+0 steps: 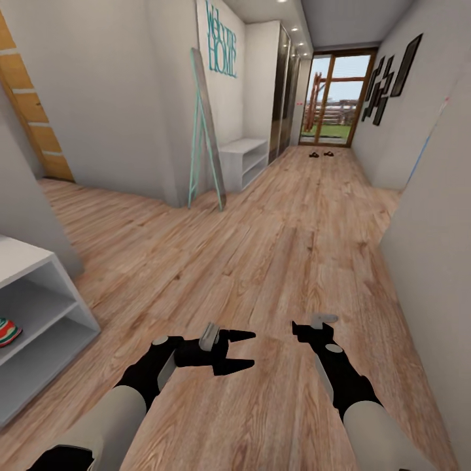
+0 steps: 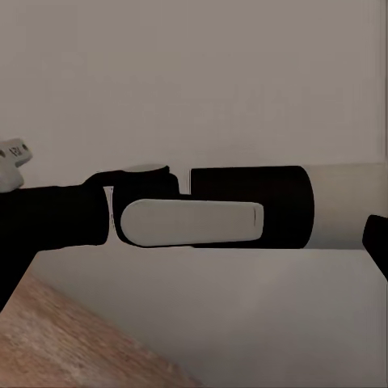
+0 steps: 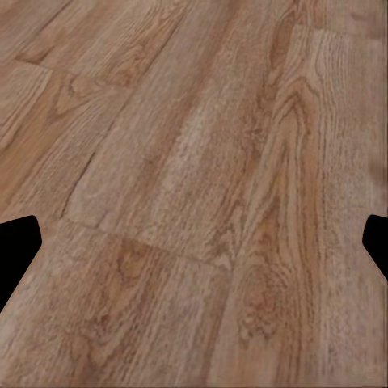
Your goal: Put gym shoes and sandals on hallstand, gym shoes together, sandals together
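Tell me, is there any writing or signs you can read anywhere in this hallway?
"Welcome HOME", teal lettering on the white wall above the low shelf unit; the top word is slanted and only partly legible.
A tiny dark mark on the white tab in the left wrist view: too blurred to read.
Dark picture frames on the opposite wall: no readable text.

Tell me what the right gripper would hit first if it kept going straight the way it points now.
Probably the corridor floor: the right wrist view looks along the right gripper onto bare planks, with nothing between its open fingertips. How far off is unclear.
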You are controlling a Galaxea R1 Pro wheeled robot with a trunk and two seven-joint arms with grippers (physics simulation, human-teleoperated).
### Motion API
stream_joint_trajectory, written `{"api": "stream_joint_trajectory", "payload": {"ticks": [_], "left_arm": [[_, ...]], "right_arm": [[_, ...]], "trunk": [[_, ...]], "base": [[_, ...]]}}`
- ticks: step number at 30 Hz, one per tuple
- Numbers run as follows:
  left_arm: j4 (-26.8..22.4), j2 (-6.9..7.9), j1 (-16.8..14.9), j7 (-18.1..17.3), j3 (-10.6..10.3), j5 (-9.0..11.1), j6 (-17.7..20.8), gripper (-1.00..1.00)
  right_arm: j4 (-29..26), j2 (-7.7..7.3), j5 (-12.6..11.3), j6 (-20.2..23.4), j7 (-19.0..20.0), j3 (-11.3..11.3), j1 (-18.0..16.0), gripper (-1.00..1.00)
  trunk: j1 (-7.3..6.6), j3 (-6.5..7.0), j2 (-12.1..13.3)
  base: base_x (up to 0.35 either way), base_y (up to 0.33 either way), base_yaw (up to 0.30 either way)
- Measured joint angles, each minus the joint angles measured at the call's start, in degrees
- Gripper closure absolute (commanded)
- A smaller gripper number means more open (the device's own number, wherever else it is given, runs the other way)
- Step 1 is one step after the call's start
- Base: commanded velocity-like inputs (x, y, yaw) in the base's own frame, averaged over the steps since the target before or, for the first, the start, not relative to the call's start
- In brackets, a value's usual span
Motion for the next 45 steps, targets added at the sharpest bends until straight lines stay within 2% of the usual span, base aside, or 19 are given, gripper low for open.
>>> {"api": "stream_joint_trajectory", "payload": {"ticks": [18,21,22,24,25,26,27,28,30,31,32,33,35,36,39,45], "left_arm": [[0.0,0.07,0.0,0.0,0.0,0.0,0.0,-1.0],[0.1,0.12,0.0,0.0,0.7,-0.1,0.1,-1.0],[0.1,0.29,0.0,1.4,1.5,-0.2,0.2,-1.0],[0.0,1.14,0.0,6.6,3.0,0.0,0.2,-1.0],[0.0,1.86,0.0,11.5,4.0,0.0,0.2,-1.0],[0.0,2.22,0.0,14.3,4.4,0.0,0.2,-1.0],[0.0,2.99,0.0,23.0,5.2,0.1,0.2,-1.0],[0.0,3.19,0.0,26.2,5.4,0.0,0.2,-1.0],[0.0,3.59,0.0,37.2,5.7,0.0,0.1,-1.0],[0.0,3.63,0.0,39.9,5.8,0.0,0.1,-1.0],[0.0,3.69,0.0,45.0,5.8,-0.1,0.0,-1.0],[0.0,3.71,0.0,47.6,5.9,-0.1,0.0,-1.0],[0.0,3.75,0.0,57.1,5.9,-0.1,-0.1,-1.0],[0.0,3.76,0.0,60.6,5.9,-0.1,-0.4,-1.0],[0.1,3.78,0.2,65.1,5.9,0.0,-3.2,-1.0],[0.1,3.47,0.5,67.2,5.9,0.0,-10.8,-1.0]], "right_arm": [[0.0,0.0,0.0,0.0,0.0,0.0,0.0,-1.0],[0.0,0.0,0.0,0.0,0.0,0.0,0.0,-1.0],[0.0,0.0,0.0,0.0,0.0,0.0,0.0,-1.0],[0.0,0.0,0.0,0.0,0.0,0.0,0.0,-1.0],[0.0,0.0,0.1,0.0,0.0,0.0,0.0,-1.0],[0.0,0.0,0.1,0.0,0.0,0.0,0.0,-1.0],[0.1,0.01,0.1,0.0,0.0,0.0,0.0,-1.0],[0.1,0.01,0.1,0.0,0.0,0.0,0.0,-1.0],[0.1,0.01,0.1,0.0,-0.1,0.0,0.0,-1.0],[0.1,0.01,0.1,0.0,-0.1,0.0,0.0,-1.0],[0.1,0.01,0.0,0.0,-0.1,0.0,0.0,-1.0],[0.1,-0.01,0.0,0.0,-0.1,0.0,0.0,-1.0],[0.0,-0.05,0.0,0.1,0.1,-0.2,0.0,-1.0],[0.0,-0.06,-0.1,0.2,0.2,-0.2,0.0,-1.0],[-0.2,-0.1,-0.1,0.5,0.2,-0.3,0.0,-1.0],[-1.5,-0.04,-0.1,1.0,0.0,-0.2,0.0,-1.0]], "trunk": [[0.0,1.28,0.0],[0.0,1.48,0.0],[0.0,1.54,0.0],[0.0,1.63,0.0],[0.0,1.66,0.0],[0.0,1.68,0.0],[0.0,1.69,0.0],[0.0,1.69,0.0],[0.0,1.7,0.0],[0.0,1.71,0.0],[0.0,1.71,0.0],[0.0,1.71,0.0],[0.0,1.71,0.0],[0.0,1.71,0.0],[0.0,1.71,0.0],[0.0,1.71,0.0]], "base": [[0.0,0.0,-0.212],[0.0,0.0,-0.194],[0.0,0.0,-0.131],[0.0,0.0,-0.089],[0.0,0.0,-0.056],[0.0,0.0,-0.028],[0.0,0.0,-0.023],[0.0,0.0,-0.015],[0.0,0.0,-0.008],[0.0,0.0,-0.005],[0.0,0.0,-0.004],[0.0,0.0,-0.002],[0.0,0.0,-0.001],[0.0,0.0,0.0],[0.0,0.0,0.0],[0.0,0.0,0.0]]}}
